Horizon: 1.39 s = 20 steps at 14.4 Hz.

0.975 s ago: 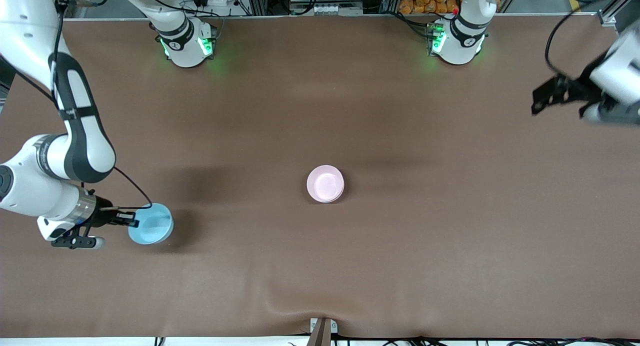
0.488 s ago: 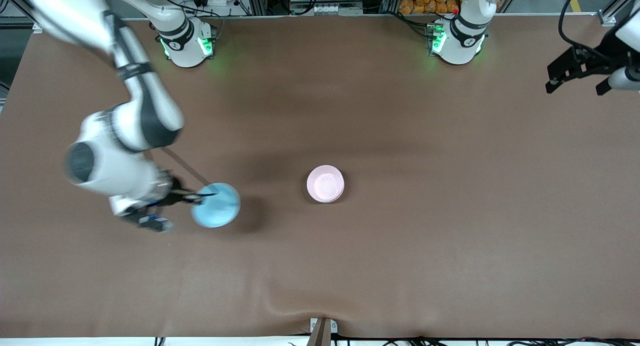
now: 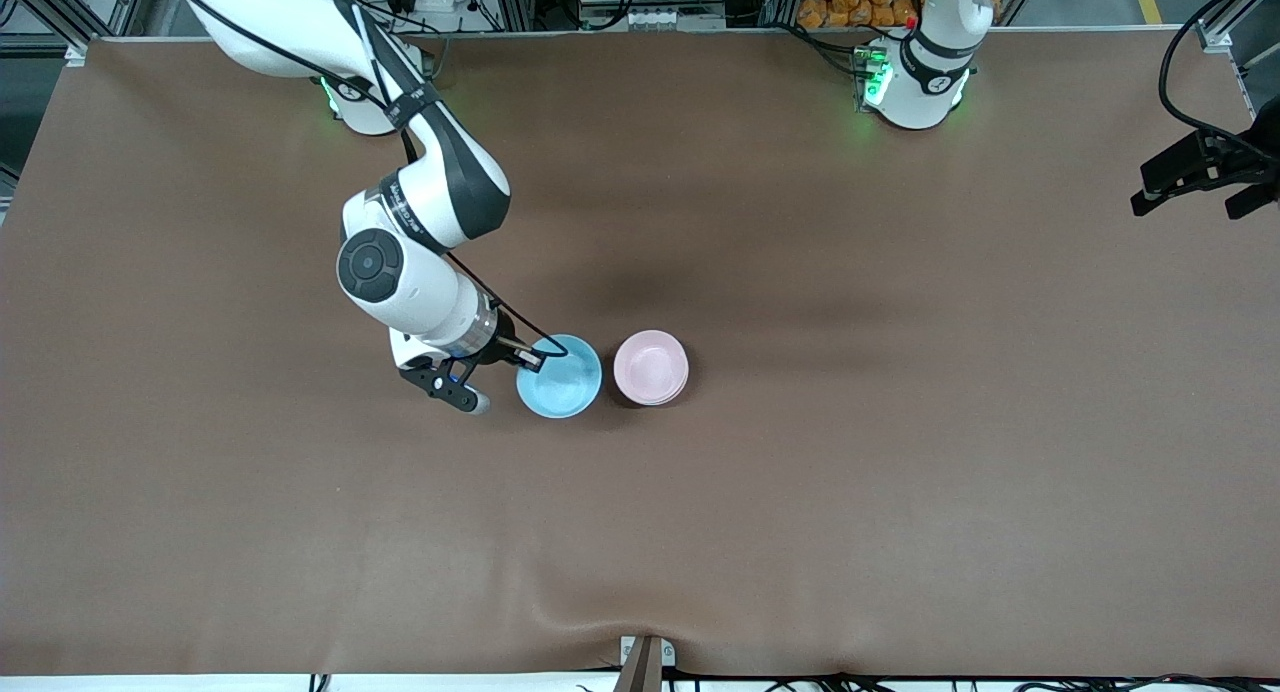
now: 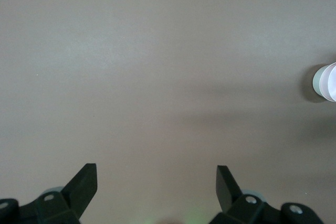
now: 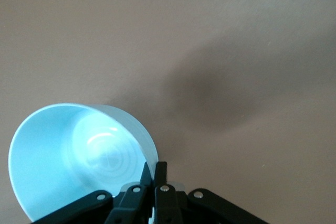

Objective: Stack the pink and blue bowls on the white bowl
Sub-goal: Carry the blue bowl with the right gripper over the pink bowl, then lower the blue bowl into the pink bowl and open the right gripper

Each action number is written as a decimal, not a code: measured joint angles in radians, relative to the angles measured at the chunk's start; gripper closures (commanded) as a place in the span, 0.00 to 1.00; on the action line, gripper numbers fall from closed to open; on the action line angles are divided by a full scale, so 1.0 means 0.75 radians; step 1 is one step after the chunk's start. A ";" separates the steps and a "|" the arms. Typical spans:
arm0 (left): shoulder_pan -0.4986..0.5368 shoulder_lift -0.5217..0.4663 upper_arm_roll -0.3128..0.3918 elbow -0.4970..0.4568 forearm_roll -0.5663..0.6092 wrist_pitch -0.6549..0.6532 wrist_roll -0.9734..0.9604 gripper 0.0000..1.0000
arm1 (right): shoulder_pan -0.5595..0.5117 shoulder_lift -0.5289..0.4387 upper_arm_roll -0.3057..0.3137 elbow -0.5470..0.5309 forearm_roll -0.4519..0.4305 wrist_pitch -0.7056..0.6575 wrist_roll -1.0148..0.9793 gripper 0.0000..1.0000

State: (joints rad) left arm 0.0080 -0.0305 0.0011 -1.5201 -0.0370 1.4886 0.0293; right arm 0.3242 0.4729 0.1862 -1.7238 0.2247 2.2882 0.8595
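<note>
My right gripper (image 3: 535, 357) is shut on the rim of the light blue bowl (image 3: 562, 380) and holds it just beside the pink bowl (image 3: 650, 365), toward the right arm's end of the table. In the right wrist view the fingers (image 5: 156, 170) pinch the blue bowl's wall (image 5: 79, 156). The pink bowl sits mid-table with a paler edge (image 3: 668, 396) under its rim; the white bowl does not show plainly. My left gripper (image 3: 1195, 180) is open and empty, up over the left arm's end of the table, and waits. The left wrist view shows the stack (image 4: 328, 81) at its edge.
The brown table cover (image 3: 900, 492) has a wrinkle near the front edge by a small bracket (image 3: 645, 657). The arm bases (image 3: 915, 82) stand along the table's back edge.
My right arm has carried the blue bowl from the right arm's end of the table to just beside the pink bowl. My left gripper has drifted farther toward its end.
</note>
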 measured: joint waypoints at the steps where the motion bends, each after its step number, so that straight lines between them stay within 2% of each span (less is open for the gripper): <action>1: -0.001 0.000 -0.003 0.000 0.000 0.000 -0.011 0.00 | 0.012 0.008 0.000 -0.004 0.020 0.026 0.000 1.00; 9: -0.004 -0.001 -0.013 0.000 0.001 0.000 -0.074 0.00 | 0.235 0.116 -0.001 -0.030 0.043 0.252 0.151 1.00; 19: -0.009 0.001 -0.028 0.000 0.001 0.000 -0.074 0.00 | 0.248 0.166 -0.006 -0.031 0.043 0.314 0.158 1.00; 20: -0.008 0.003 -0.028 -0.001 0.001 0.000 -0.074 0.00 | 0.248 0.170 -0.006 -0.031 0.043 0.318 0.158 0.82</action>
State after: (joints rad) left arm 0.0023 -0.0286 -0.0201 -1.5205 -0.0361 1.4887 -0.0259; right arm 0.5099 0.6003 0.1820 -1.7468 0.2570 2.5269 0.9781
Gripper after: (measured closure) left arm 0.000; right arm 0.969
